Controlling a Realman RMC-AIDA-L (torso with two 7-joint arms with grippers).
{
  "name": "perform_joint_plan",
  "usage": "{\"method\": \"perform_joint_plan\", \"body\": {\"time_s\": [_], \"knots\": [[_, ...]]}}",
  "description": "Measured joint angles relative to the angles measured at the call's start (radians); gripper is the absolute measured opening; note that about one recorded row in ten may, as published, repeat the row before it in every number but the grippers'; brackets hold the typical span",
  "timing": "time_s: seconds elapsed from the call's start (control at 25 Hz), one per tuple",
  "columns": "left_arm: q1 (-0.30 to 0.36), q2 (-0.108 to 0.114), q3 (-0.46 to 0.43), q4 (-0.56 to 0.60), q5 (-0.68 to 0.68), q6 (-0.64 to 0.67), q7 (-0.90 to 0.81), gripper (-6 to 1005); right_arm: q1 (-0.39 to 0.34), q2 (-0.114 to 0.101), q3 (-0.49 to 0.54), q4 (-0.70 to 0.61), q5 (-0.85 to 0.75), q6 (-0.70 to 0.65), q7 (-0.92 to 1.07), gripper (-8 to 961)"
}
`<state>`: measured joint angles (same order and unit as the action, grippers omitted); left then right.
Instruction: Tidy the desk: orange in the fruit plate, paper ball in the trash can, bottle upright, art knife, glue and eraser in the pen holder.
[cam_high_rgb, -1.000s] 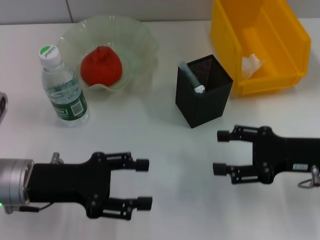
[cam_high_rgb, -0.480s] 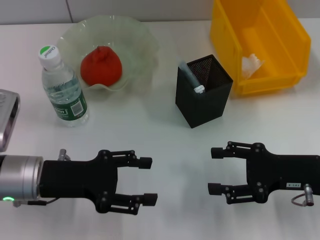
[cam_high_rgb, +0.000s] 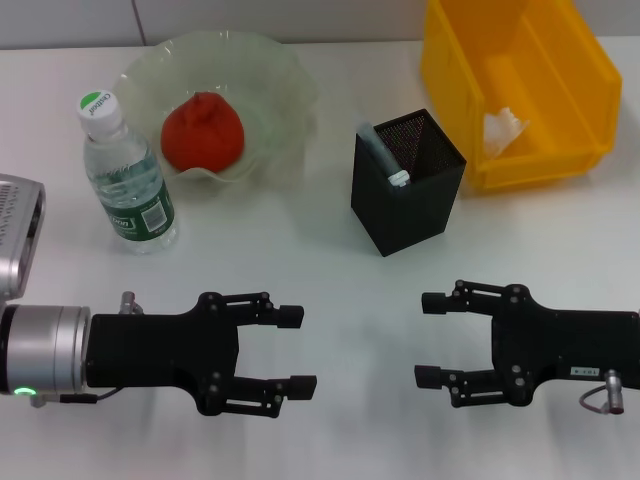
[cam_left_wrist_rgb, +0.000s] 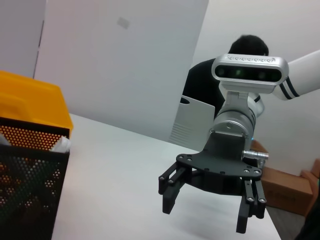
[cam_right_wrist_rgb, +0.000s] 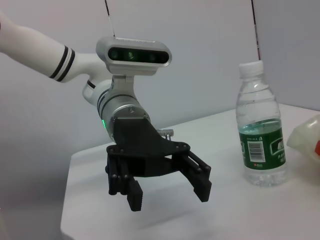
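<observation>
The orange (cam_high_rgb: 203, 131) lies in the fruit plate (cam_high_rgb: 292, 82) at the back left of the desk (cam_high_rgb: 300, 250). Beside it the bottle (cam_high_rgb: 125, 175) stands upright, also shown in the right wrist view (cam_right_wrist_rgb: 260, 145). The paper ball (cam_high_rgb: 503, 128) rests inside the trash can (cam_high_rgb: 450, 70). From the pen holder (cam_high_rgb: 408, 205) the grey glue (cam_high_rgb: 374, 143) sticks up; a white tip (cam_high_rgb: 398, 178) beside it may be the art knife. The eraser is hidden. My left gripper (cam_high_rgb: 297, 350) and right gripper (cam_high_rgb: 430, 339) hover open and empty over the near desk, facing each other.
The left wrist view shows the right gripper (cam_left_wrist_rgb: 205, 215) beyond the pen holder (cam_left_wrist_rgb: 25, 185) and trash can (cam_left_wrist_rgb: 30, 100). The right wrist view shows the left gripper (cam_right_wrist_rgb: 169, 196). A person and a cardboard box (cam_left_wrist_rgb: 287, 192) are beyond the desk's edge.
The right gripper drew back toward the near edge and slightly left. The left gripper slid a little to the right and farther back. Both stayed open and empty.
</observation>
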<state>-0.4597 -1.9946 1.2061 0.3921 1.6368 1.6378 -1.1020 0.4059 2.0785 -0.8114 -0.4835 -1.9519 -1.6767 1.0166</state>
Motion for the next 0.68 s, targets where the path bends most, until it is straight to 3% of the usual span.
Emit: {"method": "perform_joint_plan", "body": {"time_s": [0.68], "knots": [[0.0, -0.007, -0.007, 0.007, 0.0, 0.005, 0.0, 802, 0.006, 0.001, 0.001, 0.004, 0.002, 0.0, -0.01, 831]]}}
